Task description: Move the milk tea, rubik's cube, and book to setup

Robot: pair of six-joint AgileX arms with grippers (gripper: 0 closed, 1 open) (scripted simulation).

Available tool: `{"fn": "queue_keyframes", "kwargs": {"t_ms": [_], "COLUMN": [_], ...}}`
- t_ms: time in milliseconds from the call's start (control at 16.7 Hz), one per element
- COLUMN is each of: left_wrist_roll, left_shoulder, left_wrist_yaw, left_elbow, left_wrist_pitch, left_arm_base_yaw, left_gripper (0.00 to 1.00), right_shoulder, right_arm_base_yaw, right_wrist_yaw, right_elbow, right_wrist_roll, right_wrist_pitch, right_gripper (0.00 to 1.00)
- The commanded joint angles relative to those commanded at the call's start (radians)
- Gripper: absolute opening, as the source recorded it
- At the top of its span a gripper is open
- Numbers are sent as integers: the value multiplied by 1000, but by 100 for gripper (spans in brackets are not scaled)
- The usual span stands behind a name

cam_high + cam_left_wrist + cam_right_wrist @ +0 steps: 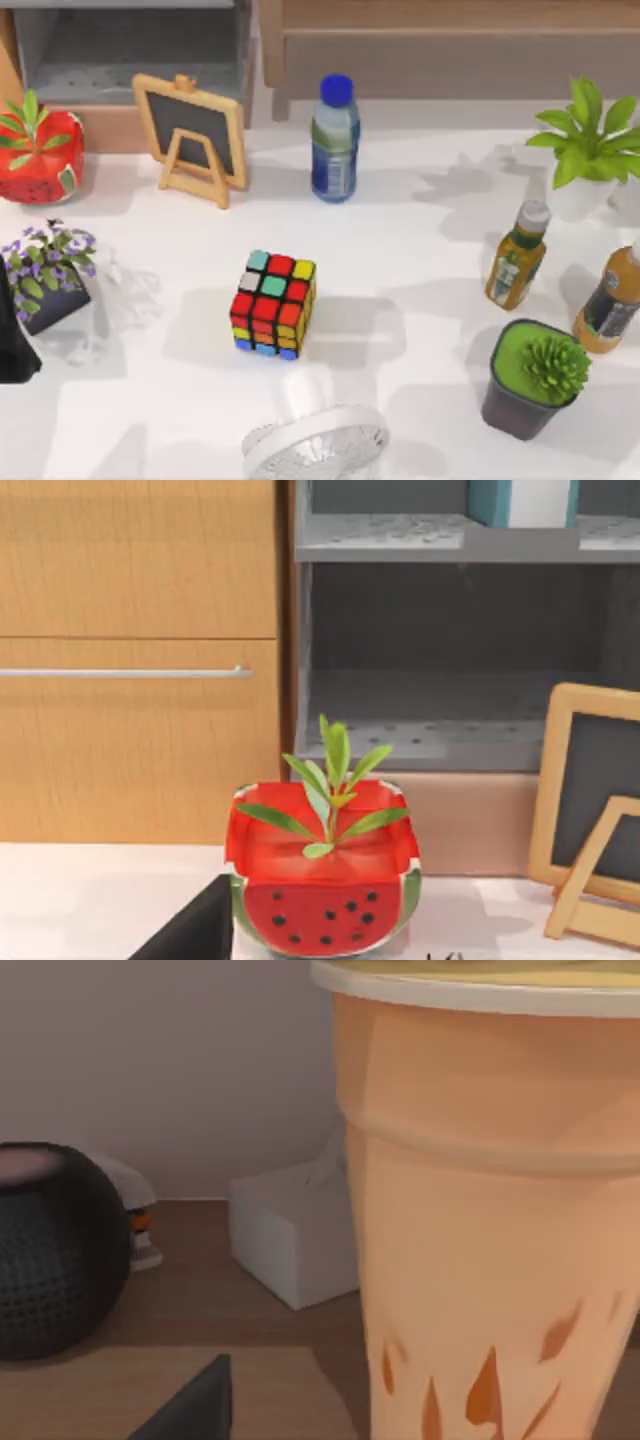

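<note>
The rubik's cube (272, 303) sits on the white table near the middle, with nothing touching it. In the right wrist view the milk tea (490, 1220), a tall peach cup with a pale lid, stands very close on a wooden surface. One dark finger (195, 1410) of my open right gripper shows beside it, with a gap to the cup. My left arm (15, 345) is parked at the table's left edge. Its open gripper's finger (195, 930) points at a watermelon planter (325, 880). What looks like a teal-and-white book (525, 500) stands on the upper shelf.
A water bottle (334, 140) and a chalkboard easel (192, 135) stand at the back. A purple flower pot (45, 275) is at the left and a fan (315, 445) at the front. A succulent pot (535, 380) and two tea bottles (518, 255) are at the right. A dark speaker (50, 1250) and a tissue box (295, 1235) sit near the milk tea.
</note>
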Motion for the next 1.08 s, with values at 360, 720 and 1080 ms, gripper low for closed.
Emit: {"fn": "queue_keyframes", "kwargs": {"t_ms": [360, 720, 1080], "left_wrist_roll": [0, 0, 0], "left_shoulder": [0, 0, 0], "left_wrist_yaw": [0, 0, 0], "left_elbow": [0, 0, 0], "left_wrist_pitch": [0, 0, 0], "left_arm_base_yaw": [0, 0, 0], "left_gripper": [100, 100, 100], "right_shoulder": [70, 116, 277], "right_arm_base_yaw": [-16, -3, 34], "right_wrist_yaw": [-14, -1, 38], "right_elbow": [44, 112, 356], "right_wrist_roll": [1, 0, -1], "right_wrist_pitch": [36, 13, -67], "right_gripper": [100, 100, 100]}}
